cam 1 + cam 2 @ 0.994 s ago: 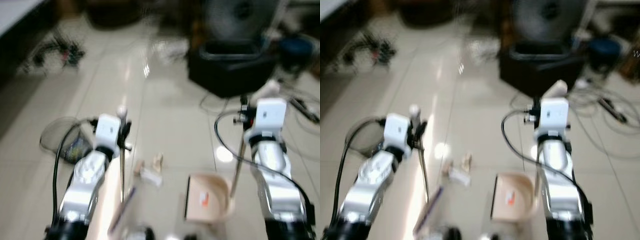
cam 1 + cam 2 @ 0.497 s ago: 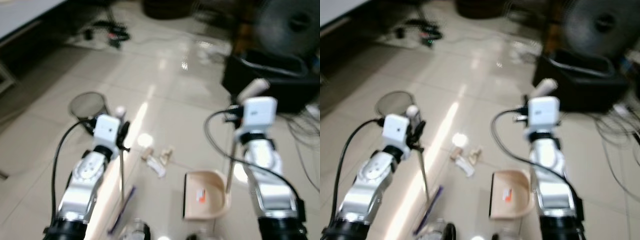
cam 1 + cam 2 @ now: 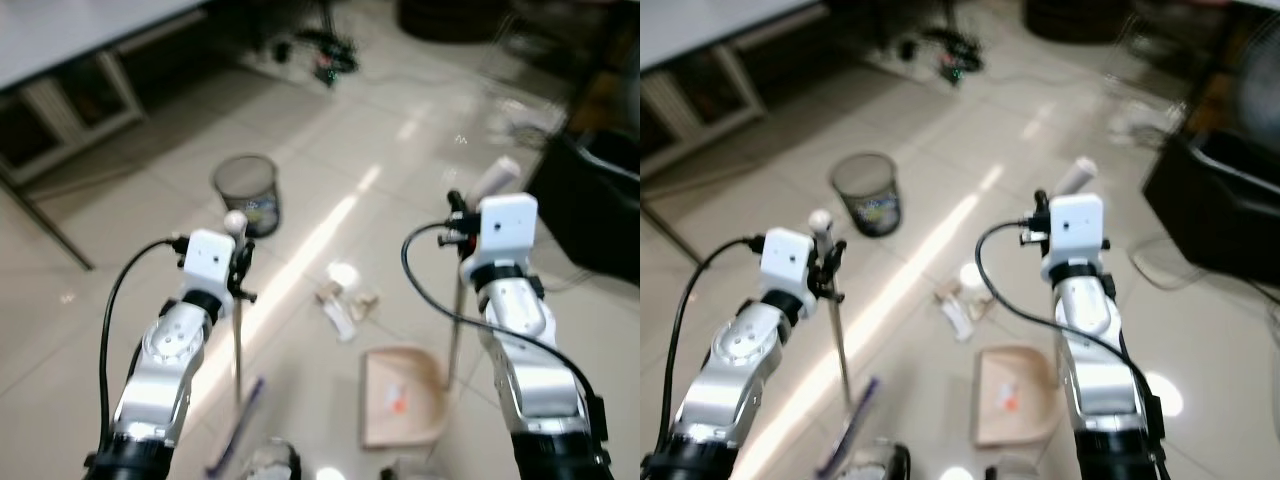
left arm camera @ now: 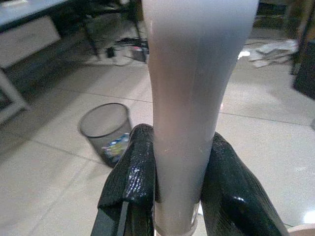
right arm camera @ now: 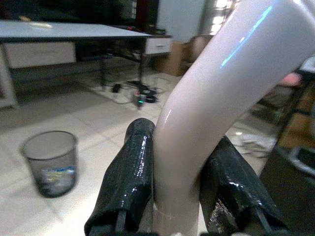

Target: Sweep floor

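We grip the broom in our left hand, dustpan handle clamped in right hand, flanking the litter to sweep

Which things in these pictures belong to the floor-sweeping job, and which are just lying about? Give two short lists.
Part of the job:
- broom, held by the left pincer
- dustpan, its handle held by the right pincer
- scraps of litter on the tiles
- mesh wastebasket

Just lying about:
- tangle of cables
- black bin
- desk
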Controlling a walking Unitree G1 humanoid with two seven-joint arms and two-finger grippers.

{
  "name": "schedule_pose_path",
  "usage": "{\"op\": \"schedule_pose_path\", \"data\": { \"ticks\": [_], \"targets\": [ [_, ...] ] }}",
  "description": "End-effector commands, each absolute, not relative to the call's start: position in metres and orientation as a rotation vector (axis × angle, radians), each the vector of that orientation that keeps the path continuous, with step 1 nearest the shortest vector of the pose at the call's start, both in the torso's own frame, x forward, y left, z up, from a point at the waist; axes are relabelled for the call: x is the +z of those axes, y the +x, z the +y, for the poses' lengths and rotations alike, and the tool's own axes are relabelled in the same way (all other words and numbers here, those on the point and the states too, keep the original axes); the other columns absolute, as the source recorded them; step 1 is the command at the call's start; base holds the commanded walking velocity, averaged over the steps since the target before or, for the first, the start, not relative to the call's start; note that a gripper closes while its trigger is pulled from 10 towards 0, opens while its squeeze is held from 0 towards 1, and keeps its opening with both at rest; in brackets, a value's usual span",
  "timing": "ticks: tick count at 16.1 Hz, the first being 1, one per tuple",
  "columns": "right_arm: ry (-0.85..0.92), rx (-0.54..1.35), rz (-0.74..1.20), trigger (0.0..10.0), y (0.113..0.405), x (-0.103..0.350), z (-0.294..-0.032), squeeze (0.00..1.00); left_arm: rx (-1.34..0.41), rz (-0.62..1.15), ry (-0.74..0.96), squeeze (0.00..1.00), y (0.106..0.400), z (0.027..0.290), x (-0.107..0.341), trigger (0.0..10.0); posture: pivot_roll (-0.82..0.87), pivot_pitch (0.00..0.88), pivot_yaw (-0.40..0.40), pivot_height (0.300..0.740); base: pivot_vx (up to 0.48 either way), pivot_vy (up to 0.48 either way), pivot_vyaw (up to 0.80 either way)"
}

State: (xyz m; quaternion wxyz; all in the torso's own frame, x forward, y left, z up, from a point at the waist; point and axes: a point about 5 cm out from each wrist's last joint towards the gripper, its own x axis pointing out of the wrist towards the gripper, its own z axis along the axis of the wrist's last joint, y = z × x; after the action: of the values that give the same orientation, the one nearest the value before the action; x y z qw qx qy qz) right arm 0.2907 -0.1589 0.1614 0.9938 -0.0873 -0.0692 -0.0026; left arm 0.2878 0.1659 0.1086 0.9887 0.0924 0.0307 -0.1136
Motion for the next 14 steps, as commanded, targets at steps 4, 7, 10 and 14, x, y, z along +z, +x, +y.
{"op": "schedule_pose_path", "data": {
  "ticks": [4, 7, 10, 14],
  "targets": [
    [-0.176, -0.015, -0.185, 10.0, 0.2907, 0.1699, -0.1618, 0.0, -0.22, 0.018, 0.204, 0.0, 0.2913, 0.1642, 0.1169, 10.0, 0.0, 0.107, 0.069, 0.74, 0.0, -0.31, 0.8],
    [-0.176, -0.015, -0.187, 10.0, 0.2903, 0.1693, -0.1619, 0.0, -0.217, 0.015, 0.203, 0.0, 0.2918, 0.1635, 0.1174, 10.0, 0.0, 0.103, 0.068, 0.74, 0.0, -0.361, 0.8],
    [-0.175, -0.014, -0.188, 10.0, 0.2906, 0.1689, -0.1617, 0.0, -0.215, 0.013, 0.202, 0.0, 0.2921, 0.1637, 0.1174, 10.0, 0.0, 0.101, 0.068, 0.74, 0.0, -0.391, 0.8],
    [-0.138, -0.026, -0.207, 10.0, 0.2905, 0.1699, -0.161, 0.0, -0.208, 0.014, 0.203, 0.0, 0.2928, 0.1653, 0.1167, 10.0, 0.0, 0.096, 0.068, 0.74, 0.0, -0.394, 0.4]
  ]
}}
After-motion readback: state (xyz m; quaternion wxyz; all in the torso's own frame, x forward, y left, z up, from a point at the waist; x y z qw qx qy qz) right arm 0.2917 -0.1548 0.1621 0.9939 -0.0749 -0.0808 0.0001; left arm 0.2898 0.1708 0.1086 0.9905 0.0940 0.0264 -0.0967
